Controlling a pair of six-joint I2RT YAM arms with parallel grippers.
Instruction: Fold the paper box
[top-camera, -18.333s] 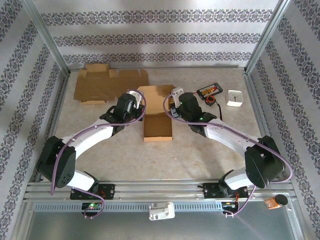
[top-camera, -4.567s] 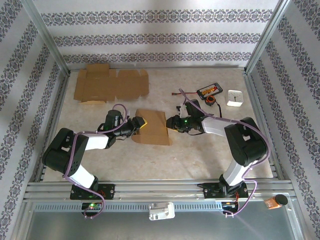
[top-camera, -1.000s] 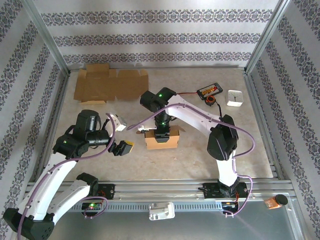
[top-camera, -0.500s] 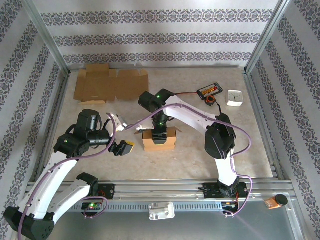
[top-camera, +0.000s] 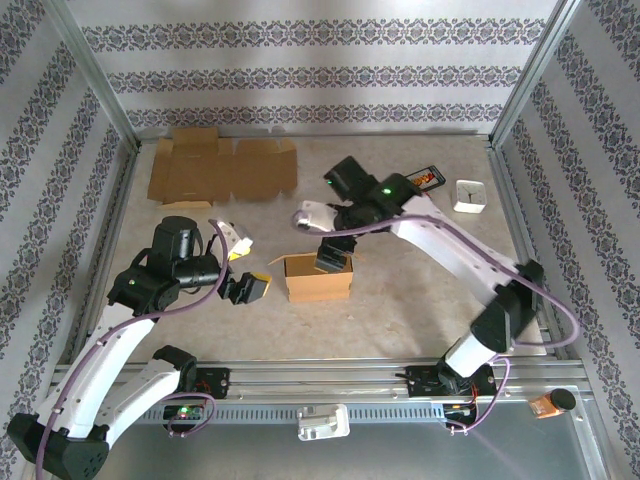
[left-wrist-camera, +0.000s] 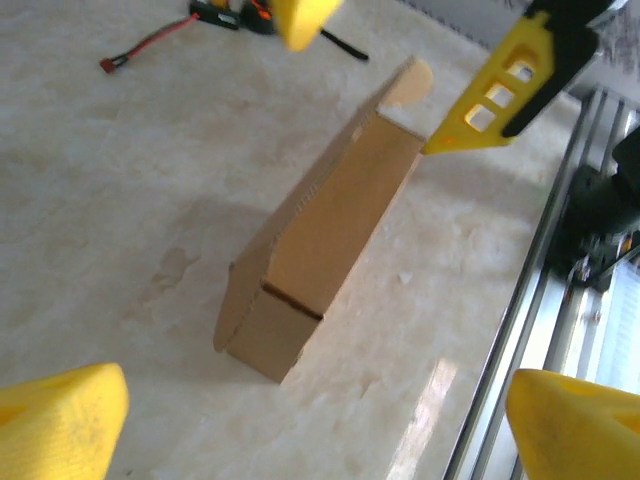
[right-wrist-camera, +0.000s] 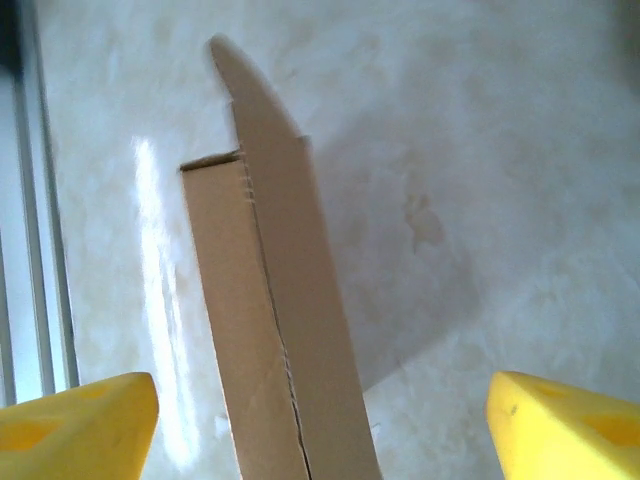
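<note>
The paper box (top-camera: 318, 278) stands folded on the table's middle, brown, with one small flap sticking up at its left end. My right gripper (top-camera: 333, 256) hovers just over its top, open, its yellow fingertips (right-wrist-camera: 75, 425) straddling the box (right-wrist-camera: 280, 330) without touching it. My left gripper (top-camera: 243, 264) is to the left of the box, open and holding nothing. In the left wrist view the box (left-wrist-camera: 320, 240) lies ahead between its wide yellow fingertips (left-wrist-camera: 60, 420), and the right gripper's yellow fingers (left-wrist-camera: 500, 90) hang over the box's far end.
A flat cardboard blank (top-camera: 222, 168) lies at the back left. A black and orange device (top-camera: 424, 178) and a small white box (top-camera: 469, 195) sit at the back right. The metal rail (top-camera: 320, 380) runs along the near edge.
My right arm has risen a little and its gripper has opened and let go of the box. The box has moved towards the near edge, and my left gripper has risen and opened.
</note>
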